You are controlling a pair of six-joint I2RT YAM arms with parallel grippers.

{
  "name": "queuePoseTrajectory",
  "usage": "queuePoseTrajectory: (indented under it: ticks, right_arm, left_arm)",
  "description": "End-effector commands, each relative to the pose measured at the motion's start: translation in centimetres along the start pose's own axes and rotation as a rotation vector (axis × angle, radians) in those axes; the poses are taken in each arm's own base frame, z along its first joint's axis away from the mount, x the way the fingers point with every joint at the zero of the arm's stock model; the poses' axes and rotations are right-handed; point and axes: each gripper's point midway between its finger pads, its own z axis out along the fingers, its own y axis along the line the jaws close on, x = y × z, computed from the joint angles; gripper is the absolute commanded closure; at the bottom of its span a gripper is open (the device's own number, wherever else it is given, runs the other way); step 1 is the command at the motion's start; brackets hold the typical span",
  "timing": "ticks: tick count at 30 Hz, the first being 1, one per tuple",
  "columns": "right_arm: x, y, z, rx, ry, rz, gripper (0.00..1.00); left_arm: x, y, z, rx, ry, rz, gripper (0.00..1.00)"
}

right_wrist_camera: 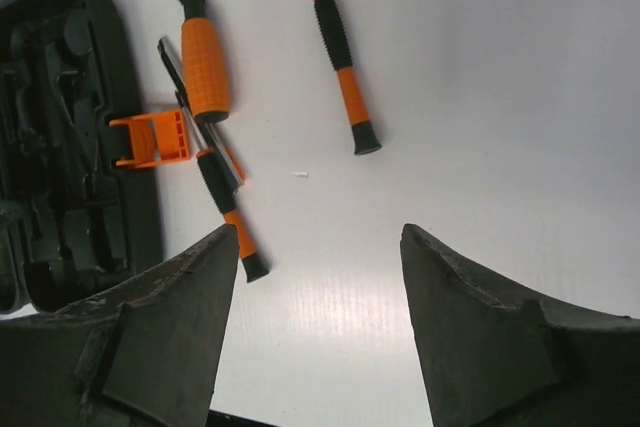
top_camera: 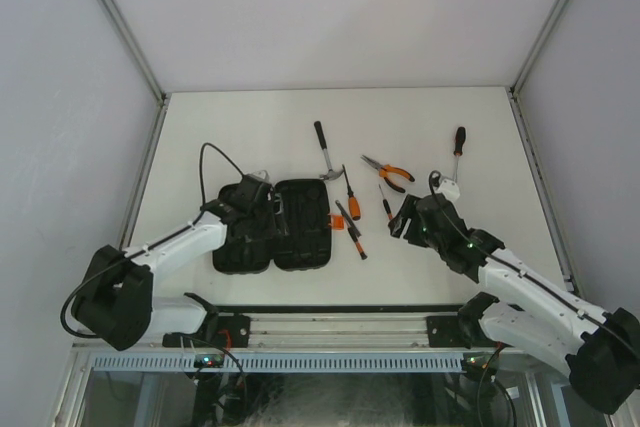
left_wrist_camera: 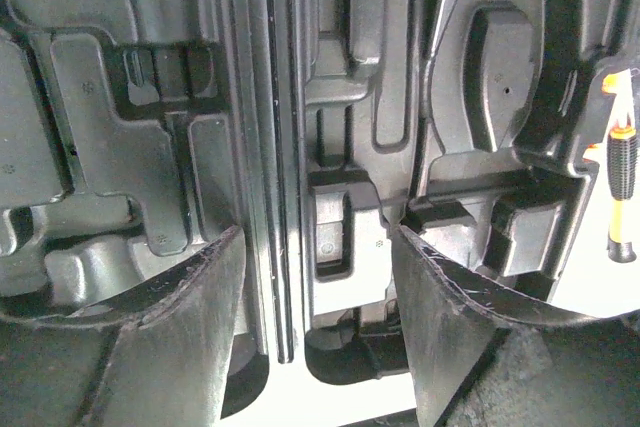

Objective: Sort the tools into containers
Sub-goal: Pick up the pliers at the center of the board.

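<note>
White walls box in a pale desk (top_camera: 250, 127), seen from the top camera.

Biggest thing on it is the black tool case (top_camera: 302, 227). It's lying open with both halves flat, at about 8 o'clock from the desk centre. The left gripper (left_wrist_camera: 318, 242) hangs right over it, above the seam between the two halves. Its fingers are spread and there's nothing between them, only the moulded slots underneath.

The right gripper (right_wrist_camera: 320, 247) sits over bare desk at about 4 o'clock from centre. It's released too, jaws apart and gripping nothing.

All the tools I can see are out on the desk:
- hammer (top_camera: 322, 147), black handle, at 12 o'clock from the case's right half, head end nearest the case
- pliers (top_camera: 392, 173), orange grips, at 3 o'clock from the hammer head
- long screwdriver (top_camera: 459, 142), off alone toward 2 o'clock, well apart from the rest
- three slim screwdrivers (top_camera: 351, 232) between the case and the right gripper: one slanted just beside the case's right edge, one more upright at its 12 o'clock, and a short one at 10 o'clock from the right gripper

Smallest bit is the orange latch (right_wrist_camera: 152, 139) sticking out of the case edge. The slanted screwdriver lies right next to it.
</note>
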Motion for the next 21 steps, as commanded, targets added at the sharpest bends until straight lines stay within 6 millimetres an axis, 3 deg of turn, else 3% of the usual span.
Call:
queuePoseTrajectory:
  ticks: [1, 14, 21]
  right_arm:
    - [-3.0, 0.6, -0.1, 0.0, -0.045, -0.019, 0.35]
    - [-5.1, 0.1, 1.1, 0.019, -0.056, -0.003, 0.36]
    - [-6.5, -0.1, 1.2, 0.04, -0.1, -0.021, 0.36]
  left_arm:
    - [0.1, -0.9, 0.5, 0.034, -0.003, -0.046, 0.36]
    - [2.1, -2.9, 1.4, 0.066, 0.049, -0.031, 0.37]
    - [0.2, -1.7, -1.0, -0.004, -0.047, -0.011, 0.36]
